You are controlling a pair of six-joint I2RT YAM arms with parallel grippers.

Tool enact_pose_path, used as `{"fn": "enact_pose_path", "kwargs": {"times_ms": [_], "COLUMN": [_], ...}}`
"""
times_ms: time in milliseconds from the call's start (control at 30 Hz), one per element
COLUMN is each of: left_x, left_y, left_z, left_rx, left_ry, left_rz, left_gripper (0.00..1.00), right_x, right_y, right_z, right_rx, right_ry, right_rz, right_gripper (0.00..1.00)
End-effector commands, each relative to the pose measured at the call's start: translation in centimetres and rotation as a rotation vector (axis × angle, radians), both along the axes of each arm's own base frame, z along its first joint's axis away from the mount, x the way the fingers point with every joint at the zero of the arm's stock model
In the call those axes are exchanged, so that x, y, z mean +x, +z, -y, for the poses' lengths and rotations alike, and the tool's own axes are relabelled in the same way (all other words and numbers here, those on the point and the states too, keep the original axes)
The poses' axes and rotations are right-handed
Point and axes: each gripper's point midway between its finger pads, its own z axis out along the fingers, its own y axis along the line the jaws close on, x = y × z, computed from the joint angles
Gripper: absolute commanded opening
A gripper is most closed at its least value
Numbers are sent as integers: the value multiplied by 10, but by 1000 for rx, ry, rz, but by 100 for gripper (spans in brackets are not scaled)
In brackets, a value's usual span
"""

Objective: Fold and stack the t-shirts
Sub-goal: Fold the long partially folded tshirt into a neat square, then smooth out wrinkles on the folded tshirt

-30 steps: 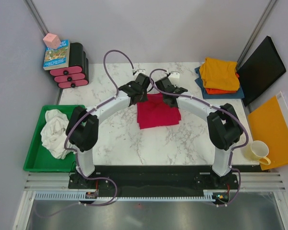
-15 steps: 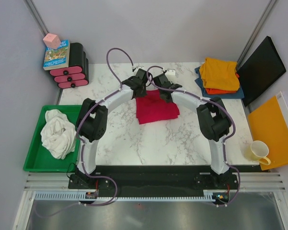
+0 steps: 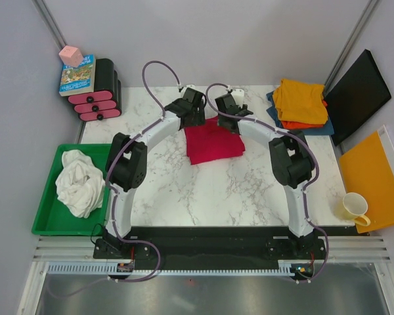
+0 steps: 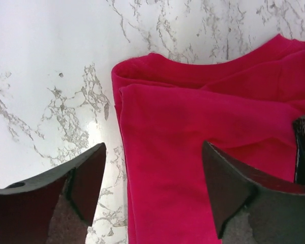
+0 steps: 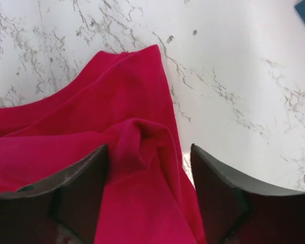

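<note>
Crimson-red t-shirt (image 3: 213, 141) lies folded mid-table on white marble (image 3: 184, 190), the left gripper (image 4: 152, 152) and right gripper (image 5: 148, 150) at its far edge, both with fingers spread, a cloth ridge between the right one's, and folded yellow-orange, orange and blue t-shirts (image 3: 301, 102) stacked far right

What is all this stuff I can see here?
Crimson t-shirt: one, red, folded, centre of marble table.
Stacked t-shirts: three, yellow-orange over orange over blue, far right.
White t-shirt: one, crumpled in the green tray, left.
Cases: a stack, pink-and-black, far left.
Book: one, blue, on the cases.
Cube: one, pink, on the book.
Panel: one, black, leaning right.
Board: one, orange, right.
Mug: one, pale yellow, at board's near edge.
Left gripper, right gripper: black, open, above crimson t-shirt.
</note>
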Motion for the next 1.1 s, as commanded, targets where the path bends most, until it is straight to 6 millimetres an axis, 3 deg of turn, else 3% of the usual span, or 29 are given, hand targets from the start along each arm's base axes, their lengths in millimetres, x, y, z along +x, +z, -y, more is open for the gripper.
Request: {"fn": "enact_pose_path", "kwargs": {"times_ms": [0,67,100,167,200,267,300,400,633,767,933,1067], "left_x": [3,-1,-5,-11,-17,-26,-29,-42,-68,-91,-121,-149], "left_y": [24,39,38,47,42,35,31,12,-38,-58,-58,-71], "left_z": [-6,-6,-5,2,7,20,24,37,49,39,29,20], "left_rx": [-19,-38,-47,-76,-95,-111,-114,-125,-103,-79,-73,-56], "left_ry": [35,35,29,10,-6,-42,-52,-81,-128,-115,-104,-93], "left_rz": [55,79,70,82,65,46,38,-14,-130,-185,-200,-234], "left_gripper": [85,85,84,80,73,64,49,34,28,27,25,25], "right_x": [1,-9,-17,-26,-33,-38,-41,-47,-71,-104,-141,-165], "right_y": [55,68,61,68,57,51,46,20,-43,-62,-62,-73], "right_z": [-3,-3,-6,-9,-11,-15,-19,-23,-20,-16,-20,-16], "right_rx": [45,68,73,92,97,103,111,101,90,75,64,54], "right_ry": [25,33,57,59,71,72,81,90,80,90,107,106], "right_rz": [122,146,126,141,123,115,102,41,-97,-148,-164,-200], "right_gripper": [76,76,74,60,48,16,0,0,0,0,0,0]}}
